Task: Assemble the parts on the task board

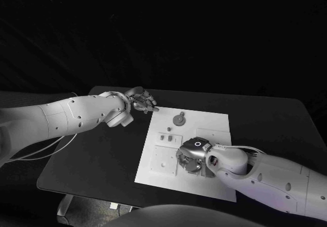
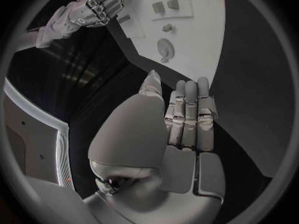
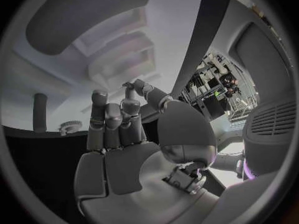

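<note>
Over the near half of the task board (image 1: 204, 187), my right hand (image 1: 192, 155) hangs palm down, fingers curled toward the plate's raised fittings. Whether anything sits between those fingers I cannot tell: in the head view the back of the hand hides them, and in the right wrist view the fingertips (image 3: 131, 107) point at the board's pale blocks with nothing plainly pinched.

My left hand (image 1: 141, 100) hovers off the board's far left corner, over the black table (image 1: 95, 161). Its fingers (image 2: 190, 114) lie straight and side by side, the thumb apart, and it holds nothing.

The part that matters, as I judge it, is the round gear-like part (image 1: 178, 119) on the board's far half, with a small stub reaching toward the far edge. From the board's far left corner it lies just inward, so my left hand is the nearer one; from my right hand it lies well across the board, beyond the pair of small upright parts (image 1: 166, 138) that stand off to the left. In the left wrist view the same round part (image 2: 165, 49) sits ahead of my fingertips, in line with the way they point.

Yet the coming move probably belongs to my right hand, my left staying still at that corner.
</note>
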